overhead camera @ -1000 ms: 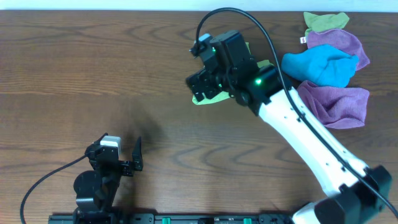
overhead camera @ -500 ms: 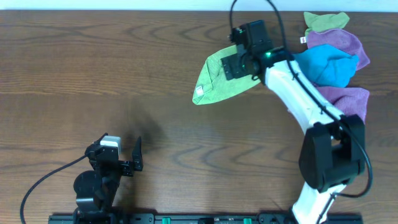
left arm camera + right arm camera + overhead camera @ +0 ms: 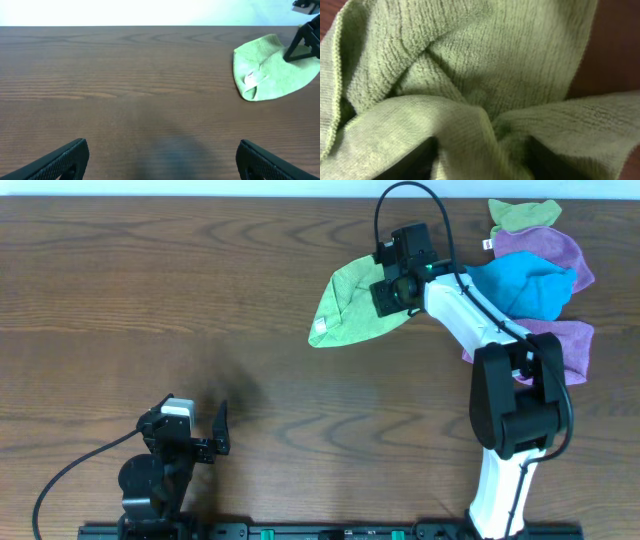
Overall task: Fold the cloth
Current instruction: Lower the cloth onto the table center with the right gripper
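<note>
The green cloth [image 3: 352,305] lay at the far right-of-middle of the wooden table [image 3: 150,300], spread in a loose, rounded wedge with a small white tag [image 3: 320,327] at its near-left corner. It looked like light microfibre terry with a fine looped pile and a stitched hem. It seemed soft and limp, so it would likely sag and drape wherever it was lifted and drag a little on the wood rather than slide freely.

The right gripper [image 3: 388,295] sat on the cloth's right edge. From its own camera the fabric was puckered into ridges converging between the 2 dark fingers, so I judged them clenched on a bunch of it. A pinch at a hemmed corner would probably serve better than this gathered middle, since a corner would let the sheet hang flat.

The left gripper [image 3: 162,144] rested well apart near the front edge, its fingers spread wide and empty.

Beside the right arm lay a heap of similar cloths, a blue cloth [image 3: 520,285] and 2 purple cloths [image 3: 548,348].
</note>
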